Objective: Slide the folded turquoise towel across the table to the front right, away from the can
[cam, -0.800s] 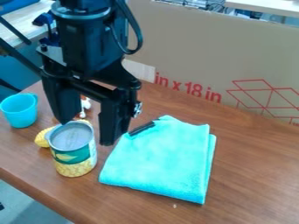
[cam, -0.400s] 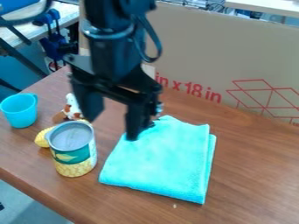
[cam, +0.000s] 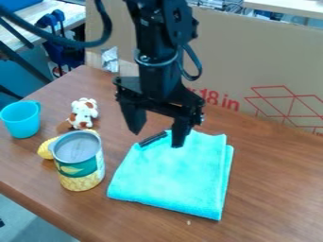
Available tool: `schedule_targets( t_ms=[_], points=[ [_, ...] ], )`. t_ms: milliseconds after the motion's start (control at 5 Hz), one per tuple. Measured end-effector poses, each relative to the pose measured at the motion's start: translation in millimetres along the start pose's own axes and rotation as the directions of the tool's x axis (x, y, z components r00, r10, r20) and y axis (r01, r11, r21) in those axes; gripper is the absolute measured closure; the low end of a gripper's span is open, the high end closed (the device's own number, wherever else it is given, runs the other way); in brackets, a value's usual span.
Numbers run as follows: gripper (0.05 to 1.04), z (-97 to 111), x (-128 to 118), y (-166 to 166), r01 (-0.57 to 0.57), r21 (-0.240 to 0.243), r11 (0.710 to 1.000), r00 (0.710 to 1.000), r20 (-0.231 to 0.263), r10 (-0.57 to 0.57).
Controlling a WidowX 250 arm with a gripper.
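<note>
Hanging near the towel's point(cam: 169, 182) far-left corner, the gripper point(cam: 157, 139) has its fingers spread and holds nothing; the black pen point(cam: 152, 139) lies ungrasped on that corner. Left of the towel stands the can point(cam: 79, 171), near the table's point(cam: 274, 189) front edge, while open wood extends rightward.

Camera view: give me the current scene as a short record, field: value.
gripper: black two-finger gripper, open, holding nothing, over the cloth's upper-left edge
nearest_things: folded turquoise cloth; slim black stick-like object at that edge
front_left: upright can with green-and-yellow label
behind_can: yellow bumpy object, partly hidden; small white-and-brown toy figure
far_left: light-blue plastic cup, upright
surface: brown wood-grain table
backdrop: large cardboard panel, red print
</note>
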State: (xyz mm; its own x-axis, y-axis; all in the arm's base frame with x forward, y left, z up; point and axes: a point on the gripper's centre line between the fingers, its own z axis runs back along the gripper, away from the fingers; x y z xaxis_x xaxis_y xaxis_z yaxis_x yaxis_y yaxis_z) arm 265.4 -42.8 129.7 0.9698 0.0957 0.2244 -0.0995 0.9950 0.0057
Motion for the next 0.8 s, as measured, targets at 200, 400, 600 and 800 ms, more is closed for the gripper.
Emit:
schedule_targets(
  t_ms=[200,400,600,800],
  points=[
    [0.083,-22,10,-6,-0.105,-0.024,0.994,0.994,-0.032,0.104],
    [0.083,-45,17,-9,-0.176,-0.021,0.984,0.984,-0.042,0.175],
    [0.083,-63,21,-9,-0.228,-0.028,0.973,0.973,-0.049,0.226],
    [0.083,-82,21,-5,-0.22,-0.004,0.975,0.972,-0.09,0.219]
  ],
)
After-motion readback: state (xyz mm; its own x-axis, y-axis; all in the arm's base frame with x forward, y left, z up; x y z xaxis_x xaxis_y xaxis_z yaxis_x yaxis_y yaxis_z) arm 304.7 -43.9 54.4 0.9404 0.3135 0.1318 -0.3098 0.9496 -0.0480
